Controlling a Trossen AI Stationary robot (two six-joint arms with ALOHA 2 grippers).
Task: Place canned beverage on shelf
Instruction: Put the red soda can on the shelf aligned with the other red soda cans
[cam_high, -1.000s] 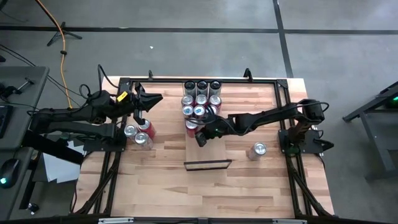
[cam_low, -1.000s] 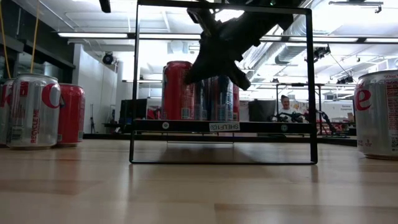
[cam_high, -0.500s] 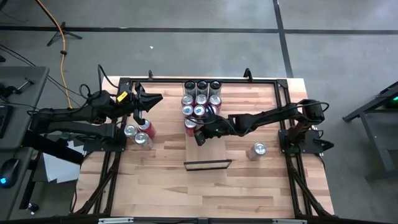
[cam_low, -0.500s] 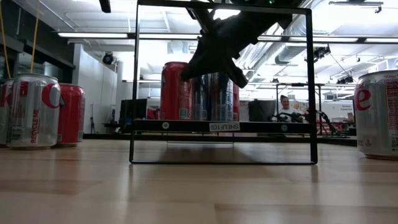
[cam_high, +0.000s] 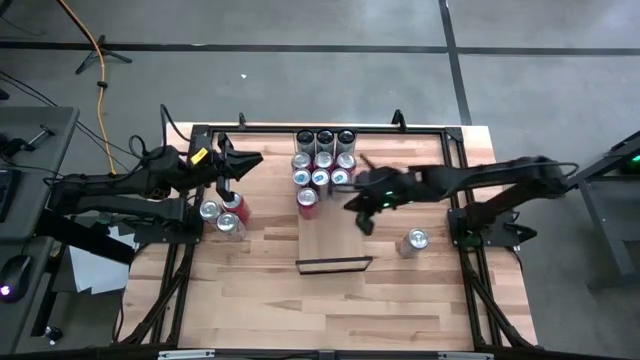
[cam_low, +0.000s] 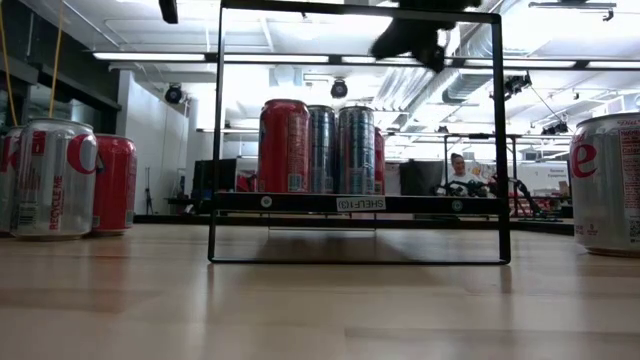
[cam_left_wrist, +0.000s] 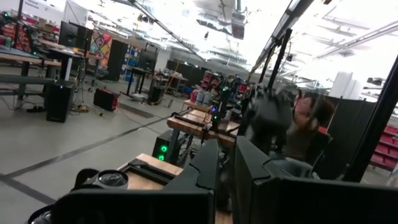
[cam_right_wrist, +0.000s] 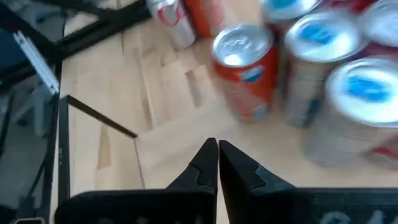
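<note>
High view: the shelf (cam_high: 334, 238) lies at the middle of the tabletop (cam_high: 260, 290), its black lip toward the near edge, and its far end carries a cluster of cans. The red can (cam_high: 308, 198) stands upright at the near-left corner of that cluster, on the shelf board, with silver-topped cans (cam_high: 322, 160) packed behind and beside it. The right gripper (cam_high: 364, 221) hangs above the shelf's right edge, just to the right of the red can and clear of it, its jaws closed together and holding nothing. One silver can (cam_high: 416, 241) stands alone on the tabletop to the right of the shelf. The left gripper (cam_high: 225, 186) waits over the left side of the tabletop, jaws closed and empty, just above a group of three cans (cam_high: 222, 213) there. In the low view the red can (cam_low: 284, 146) stands upright on the raised shelf (cam_low: 355, 203) inside the black frame, next to two tall silver cans, the right arm dark overhead.
</note>
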